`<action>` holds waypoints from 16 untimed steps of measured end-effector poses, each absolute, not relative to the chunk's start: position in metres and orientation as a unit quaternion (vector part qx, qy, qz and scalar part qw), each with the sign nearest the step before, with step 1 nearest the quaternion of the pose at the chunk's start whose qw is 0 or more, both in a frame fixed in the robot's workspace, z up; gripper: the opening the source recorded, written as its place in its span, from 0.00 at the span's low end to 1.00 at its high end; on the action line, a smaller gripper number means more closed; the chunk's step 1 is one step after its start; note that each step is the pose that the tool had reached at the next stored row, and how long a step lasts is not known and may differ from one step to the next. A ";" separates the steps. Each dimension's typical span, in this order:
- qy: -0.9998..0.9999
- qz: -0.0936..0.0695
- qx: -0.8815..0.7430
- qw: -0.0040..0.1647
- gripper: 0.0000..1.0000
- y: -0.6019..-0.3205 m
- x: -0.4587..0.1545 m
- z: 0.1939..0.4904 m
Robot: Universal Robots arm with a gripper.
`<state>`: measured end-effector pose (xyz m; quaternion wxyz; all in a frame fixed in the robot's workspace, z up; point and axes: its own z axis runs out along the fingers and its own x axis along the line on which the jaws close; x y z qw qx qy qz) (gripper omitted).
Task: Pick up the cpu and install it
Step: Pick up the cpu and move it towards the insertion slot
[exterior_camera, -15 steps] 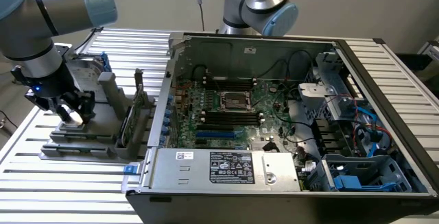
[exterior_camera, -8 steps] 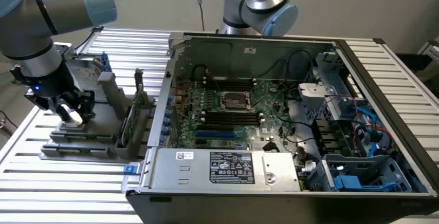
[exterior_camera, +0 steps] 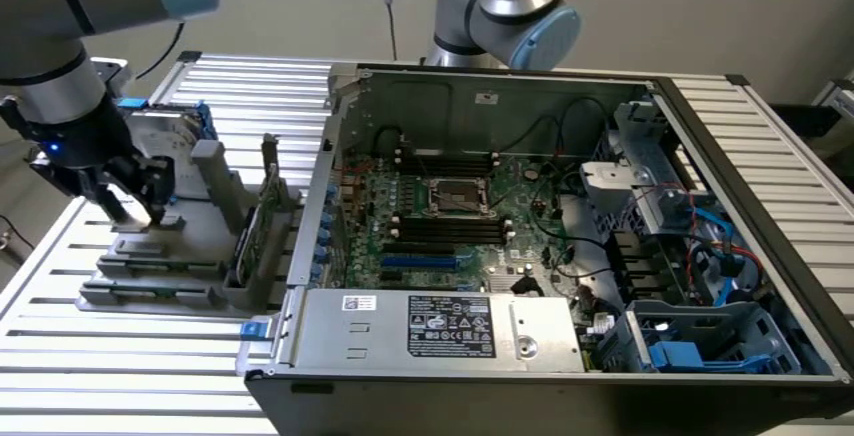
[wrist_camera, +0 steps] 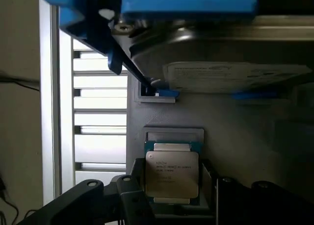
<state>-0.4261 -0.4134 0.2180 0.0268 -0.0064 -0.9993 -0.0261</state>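
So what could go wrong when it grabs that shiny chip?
The gripper holds the cpu above its grey holder; an uneven squeeze might tilt or drop it. The hard drive in its blue frame sits close by, so lifting carelessly could bump it.

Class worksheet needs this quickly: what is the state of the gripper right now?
Gripper: gripping the cpu above its grey holder.

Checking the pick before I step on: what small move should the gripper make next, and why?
Probably lift further: the gripper holds the small silver-topped square cpu above its grey holder, a finger on each side, apparently already clamped.
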 end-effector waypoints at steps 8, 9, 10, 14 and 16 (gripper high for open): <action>-0.999 -0.026 -0.006 0.027 0.55 -0.413 -0.426 0.254; -0.999 -0.026 -0.006 0.027 0.55 -0.413 -0.426 0.259; -0.999 -0.026 -0.006 0.027 0.55 -0.413 -0.426 0.263; -0.999 -0.026 -0.007 0.027 0.55 -0.413 -0.424 0.282; -0.999 -0.026 -0.006 0.027 0.55 -0.412 -0.421 0.290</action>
